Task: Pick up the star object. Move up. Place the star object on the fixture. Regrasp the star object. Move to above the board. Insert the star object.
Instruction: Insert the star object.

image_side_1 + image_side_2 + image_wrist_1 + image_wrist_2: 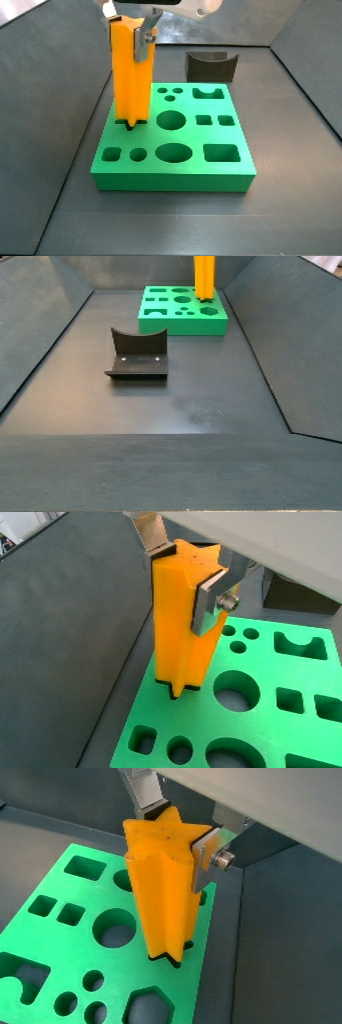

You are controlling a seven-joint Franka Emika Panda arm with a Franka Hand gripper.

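Note:
The orange star object (181, 627) (163, 888) stands upright with my gripper (183, 577) (177, 833) shut on its top end, one silver finger (207, 602) on each side. Its lower end rests at a dark cut-out near one edge of the green board (147, 717) (127, 968), and how deep it sits cannot be told. In both side views the star object (130, 75) (205, 276) rises straight from the board (174, 178) (187, 326). The gripper (134, 25) is directly above it. The dark fixture (211, 66) (136, 354) stands bare beside the board.
The board's other cut-outs, circles (171, 120), squares (223, 153) and an oval (174, 153), lie beside the star object. Dark sloping walls (54, 326) enclose the grey floor (187, 406) on all sides.

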